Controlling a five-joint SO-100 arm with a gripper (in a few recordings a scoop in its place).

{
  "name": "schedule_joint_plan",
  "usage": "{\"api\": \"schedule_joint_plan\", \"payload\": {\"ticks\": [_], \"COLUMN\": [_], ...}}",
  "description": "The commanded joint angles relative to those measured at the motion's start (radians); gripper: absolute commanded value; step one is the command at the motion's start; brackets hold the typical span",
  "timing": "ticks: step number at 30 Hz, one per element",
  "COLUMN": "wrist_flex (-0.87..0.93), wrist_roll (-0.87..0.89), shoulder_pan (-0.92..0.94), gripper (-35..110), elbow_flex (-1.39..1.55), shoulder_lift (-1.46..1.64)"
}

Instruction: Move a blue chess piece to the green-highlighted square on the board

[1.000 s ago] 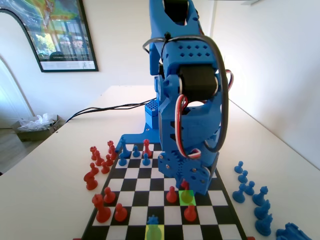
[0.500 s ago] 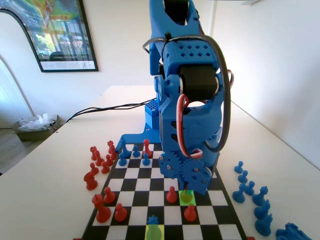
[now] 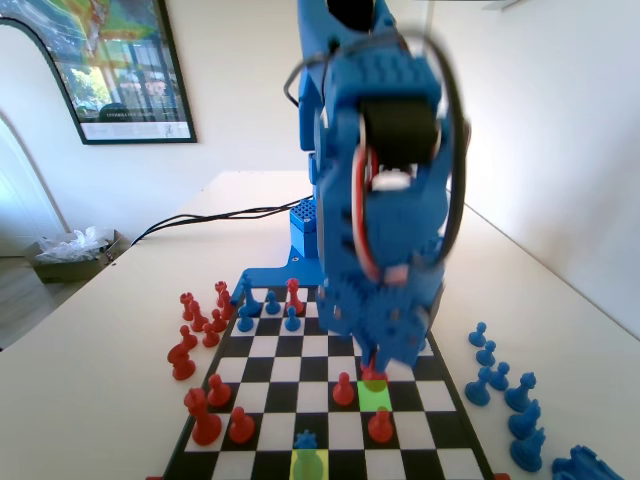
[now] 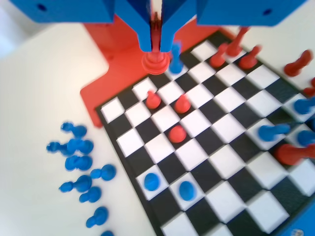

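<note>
Since a second ago the blue arm has lifted and now smears with motion in the fixed view, and the red pawn (image 3: 373, 374) that stood on the green-highlighted square (image 3: 376, 393) hangs just above it. From the wrist view the claw (image 4: 155, 46) has its two jaws pressed together on that red pawn's head, the piece's round base showing just below the jaw tips. On the board (image 3: 455, 433) in the fixed view, the blue chess piece (image 3: 306, 440) with the spiky crown stands in the near row at about 6 o'clock from the board's middle, on the yellow-highlighted square (image 3: 308, 466). The green-highlighted square lies at roughly 1 o'clock from that blue piece, two columns to the right. Two more red pawns (image 3: 343, 390) flank the green square, one at its 9 o'clock and one at its 6 o'clock. Captured blue pieces (image 3: 497, 377) sit off the board on the counter (image 3: 100, 380) at 3 o'clock, and captured red pieces (image 3: 185, 350) stand in a cluster at 9 o'clock.
</note>
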Motion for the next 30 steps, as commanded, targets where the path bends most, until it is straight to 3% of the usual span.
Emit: {"api": "schedule_joint_plan", "payload": {"ticks": [1, 10, 30], "wrist_flex": [0.040, 0.083, 0.098], "wrist_roll": [-0.041, -0.210, -0.514], "shoulder_pan": [0.072, 0.370, 0.853], "gripper": [1, 1, 1], "elbow_flex": [0.035, 0.209, 0.339], "shoulder_lift": [0.198, 0.353, 0.302]}}
